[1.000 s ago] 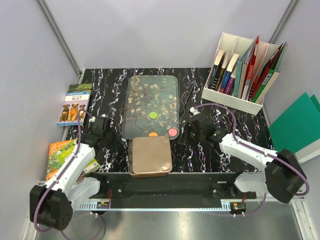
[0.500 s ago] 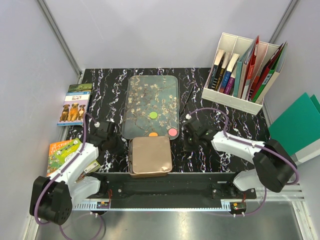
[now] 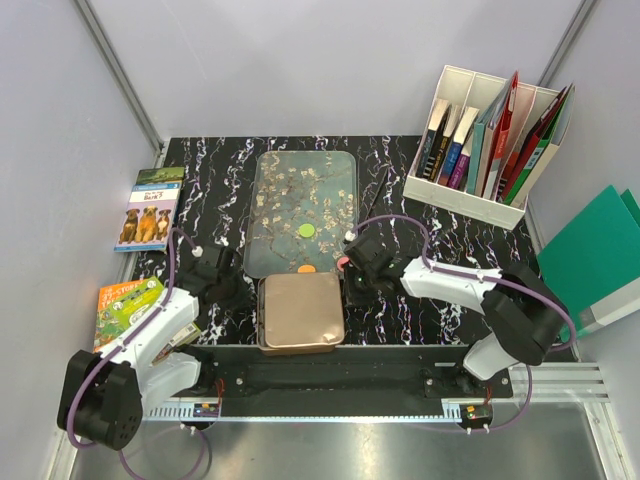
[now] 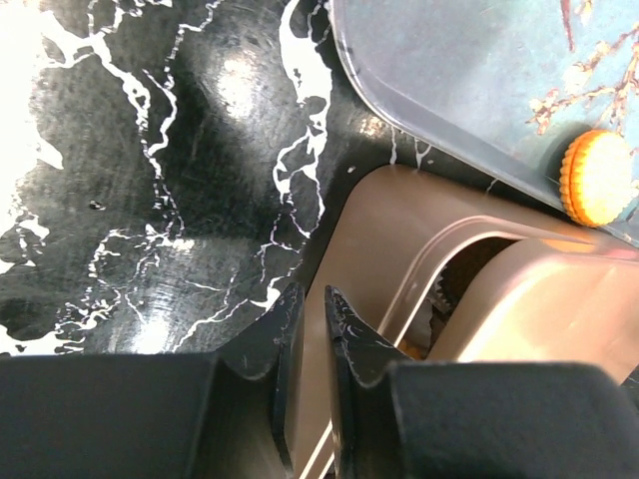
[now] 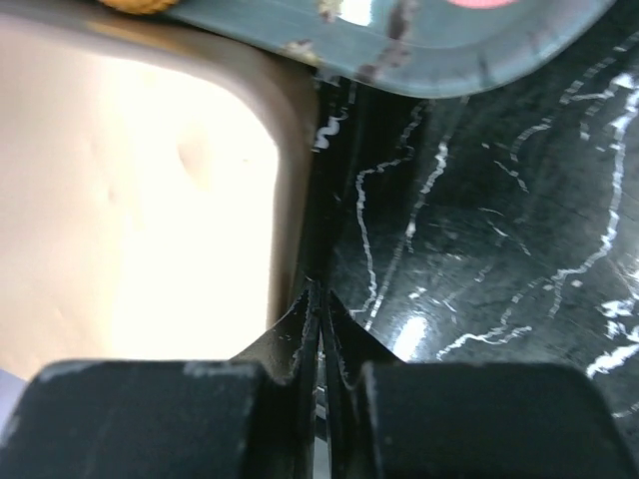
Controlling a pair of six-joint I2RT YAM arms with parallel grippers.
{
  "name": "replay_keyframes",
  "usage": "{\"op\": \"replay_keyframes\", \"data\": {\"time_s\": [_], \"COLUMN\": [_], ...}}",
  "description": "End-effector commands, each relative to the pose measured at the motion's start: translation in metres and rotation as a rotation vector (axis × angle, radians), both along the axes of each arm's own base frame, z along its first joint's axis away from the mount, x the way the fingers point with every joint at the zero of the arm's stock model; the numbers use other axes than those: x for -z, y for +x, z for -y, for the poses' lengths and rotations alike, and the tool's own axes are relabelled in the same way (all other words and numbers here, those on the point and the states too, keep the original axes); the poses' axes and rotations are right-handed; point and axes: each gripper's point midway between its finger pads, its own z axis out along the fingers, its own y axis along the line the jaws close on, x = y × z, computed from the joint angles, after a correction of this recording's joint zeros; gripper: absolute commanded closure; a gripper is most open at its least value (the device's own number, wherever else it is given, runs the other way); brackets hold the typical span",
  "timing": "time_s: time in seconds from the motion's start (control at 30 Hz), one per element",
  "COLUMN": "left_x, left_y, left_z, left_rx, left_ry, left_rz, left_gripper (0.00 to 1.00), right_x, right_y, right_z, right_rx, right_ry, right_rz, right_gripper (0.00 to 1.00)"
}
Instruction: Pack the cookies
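On the blossom tray [image 3: 290, 180] lie three cookies: a green one [image 3: 307, 231], an orange one [image 3: 306, 268] [image 4: 597, 178], and a pink one [image 3: 342, 262] mostly covered by my right arm. A rose-gold tin [image 3: 300, 310] stands just in front of the tray. Its lid [image 4: 559, 299] sits ajar, and a dark gap shows a crinkled cup inside. My left gripper [image 3: 238, 292] [image 4: 312, 297] is at the tin's left edge, its jaws a narrow slit apart. The tin's edge shows in the slit, and whether it is pinched is unclear. My right gripper [image 3: 352, 290] [image 5: 319, 291] is shut and empty at the tin's right side [image 5: 290, 200].
A white file box with books [image 3: 490, 140] stands at the back right, with green folders [image 3: 600, 250] beyond the table's right edge. A slim dark stick [image 3: 378, 192] lies right of the tray. Several booklets [image 3: 150, 205] [image 3: 125, 305] lie at the left edge.
Both grippers have closed in on the tin from either side. The right arm swung left, now covering most of the pink cookie. Both pairs of jaws narrowed slightly.
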Motion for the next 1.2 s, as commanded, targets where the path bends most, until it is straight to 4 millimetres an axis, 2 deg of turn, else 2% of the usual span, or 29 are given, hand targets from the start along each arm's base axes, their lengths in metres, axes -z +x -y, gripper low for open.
{"op": "replay_keyframes", "data": {"time_s": [0.0, 0.37, 1.17], "left_x": [-0.005, -0.005, -0.004], "left_y": [0.005, 0.005, 0.006], "left_z": [0.011, 0.019, 0.023], "left_rx": [0.018, 0.038, 0.044], "left_ry": [-0.045, -0.062, -0.067], "left_rz": [0.034, 0.037, 0.043], "left_gripper": [0.84, 0.84, 0.84], "right_x": [-0.013, -0.014, -0.011], "right_y": [0.005, 0.001, -0.011], "right_z": [-0.022, -0.035, -0.058], "right_rx": [-0.028, -0.061, -0.118], "right_ry": [0.056, 0.067, 0.072], "right_rz": [0.024, 0.017, -0.002], "right_gripper": [0.92, 0.92, 0.91]}}
